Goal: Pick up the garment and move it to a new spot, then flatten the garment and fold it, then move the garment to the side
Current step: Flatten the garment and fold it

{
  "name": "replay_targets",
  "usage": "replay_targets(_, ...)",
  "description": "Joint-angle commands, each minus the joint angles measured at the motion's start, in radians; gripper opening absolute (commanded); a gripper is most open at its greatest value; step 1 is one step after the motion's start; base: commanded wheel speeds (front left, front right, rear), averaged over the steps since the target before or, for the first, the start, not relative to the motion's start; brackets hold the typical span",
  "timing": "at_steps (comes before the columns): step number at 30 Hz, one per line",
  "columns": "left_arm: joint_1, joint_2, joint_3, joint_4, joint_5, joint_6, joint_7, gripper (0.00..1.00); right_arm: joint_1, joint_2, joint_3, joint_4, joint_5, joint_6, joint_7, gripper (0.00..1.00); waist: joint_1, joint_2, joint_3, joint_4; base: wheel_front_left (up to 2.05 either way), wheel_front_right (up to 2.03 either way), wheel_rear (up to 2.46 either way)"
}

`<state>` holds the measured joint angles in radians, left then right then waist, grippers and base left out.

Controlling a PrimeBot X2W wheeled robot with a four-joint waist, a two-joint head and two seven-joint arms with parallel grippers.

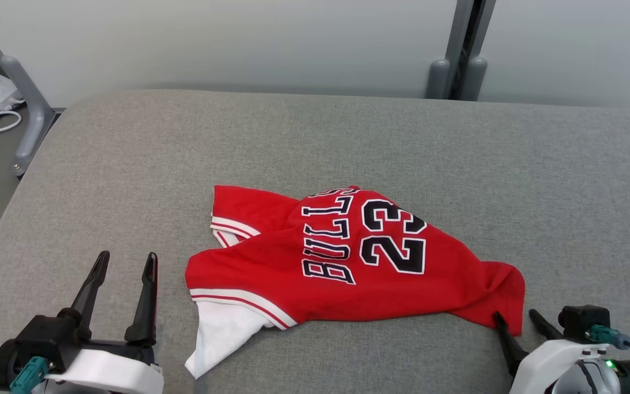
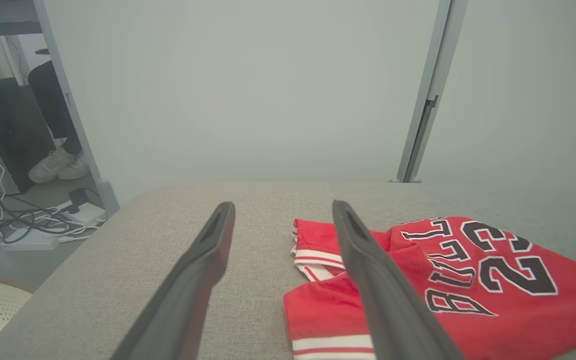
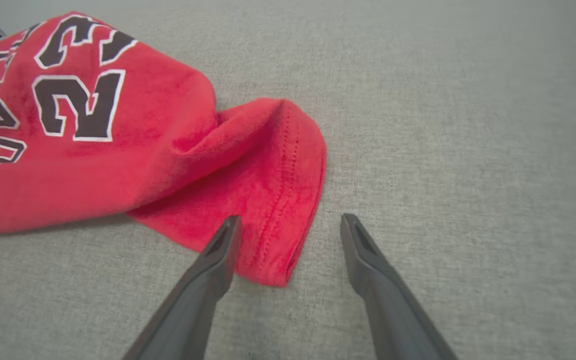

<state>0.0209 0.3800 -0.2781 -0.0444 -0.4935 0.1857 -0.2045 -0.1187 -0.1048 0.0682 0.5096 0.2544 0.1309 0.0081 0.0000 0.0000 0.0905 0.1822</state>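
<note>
Nearest the robot, both grippers stand with their fingers spread wide and nothing between them. The left gripper (image 1: 128, 255) hovers over bare grey upholstery, just beside the jersey's white-lined shoulder end and clear of the cloth. The right gripper (image 1: 514, 313) is at the jersey's near right corner. In its wrist view the gripper (image 3: 290, 219) straddles the stitched hem corner (image 3: 278, 200), with one finger over red cloth and the other over bare surface. Whether the tips touch the fabric I cannot tell.

The step in hand looks like flattening, and the right arm is the better placed for it. It should go down until the hem edge sits well between the fingers. Closing on the doubled, stitched border rather than the thin fold behind it should make a slip less likely. A low, slow pull would show whether the left gripper needs to catch the striped trim too.

The red Bulls jersey (image 1: 348, 262) lies crumpled near the middle of the padded table (image 1: 348, 131), toward its near edge. Its long axis runs left to right across the head view. The trimmed armholes point to the robot's left and the hem to its right. The lettering therefore runs away from the robot, with the 23 on the hem side.
</note>
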Motion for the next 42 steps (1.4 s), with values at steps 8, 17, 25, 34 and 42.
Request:
replay_targets(8, -0.035, -0.004, 0.010, 0.030, -0.008, -0.006, -0.022, 1.00, -0.066, -0.032, 0.083, 0.099, 0.088, 0.000, 0.068, 0.00, 0.0000, 0.0000, 0.019, -0.005, 0.00, 0.00, 0.00)
replay_targets(17, -0.007, 0.001, 0.026, 0.035, -0.013, 0.001, -0.034, 1.00, -0.022, -0.204, 0.148, -0.238, 0.272, -0.001, 0.329, 0.00, 0.0000, 0.0000, 0.010, -0.058, 0.00, 0.00, 0.00)
replay_targets(25, -0.002, -0.001, 0.030, 0.033, -0.017, -0.003, -0.042, 1.00, 0.062, -0.235, -0.026, -0.709, 0.372, 0.000, 0.691, 0.00, 0.0000, 0.0000, 0.009, -0.085, 0.00, 0.00, 0.00)
replay_targets(34, -0.028, -0.015, 0.022, 0.042, -0.019, -0.014, -0.048, 1.00, 0.056, -0.158, -0.127, -0.750, 0.288, 0.000, 0.735, 0.00, 0.0000, 0.0000, 0.028, -0.075, 0.00, 0.00, 0.00)
replay_targets(42, -0.055, -0.021, 0.016, 0.062, -0.020, -0.030, -0.051, 1.00, 0.041, -0.151, -0.094, -0.461, 0.254, 0.000, 0.501, 0.00, 0.0000, 0.0000, 0.053, -0.065, 0.00, 0.00, 0.00)
